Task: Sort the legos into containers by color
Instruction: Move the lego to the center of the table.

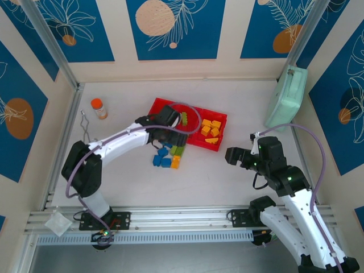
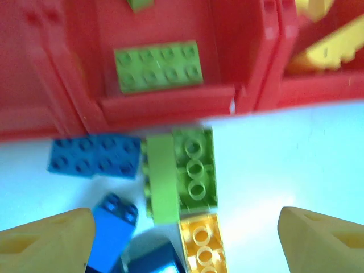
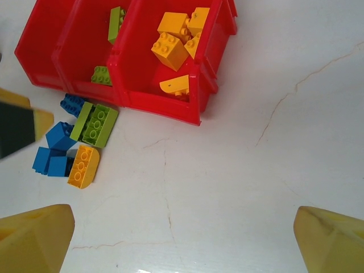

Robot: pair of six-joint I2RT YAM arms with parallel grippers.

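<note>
- Our left tool (image 2: pixel 183 239) hangs released, its fingertips wide apart with nothing between them, above the loose bricks at the near wall of the red tray (image 3: pixel 159 102).
- Our right tool (image 3: pixel 182 239) is likewise released and empty, over the bare surface (image 3: pixel 256 170), near and right of the tray.
- In the tray's right compartment we see yellow-orange bricks (image 3: pixel 170 48), and in the middle one, green bricks (image 2: pixel 158 65).
- Just near of the tray lie blue bricks (image 3: pixel 57 136), loose green bricks (image 3: pixel 96 124) touching them, and a loose yellow-orange brick (image 3: pixel 83 166).
</note>
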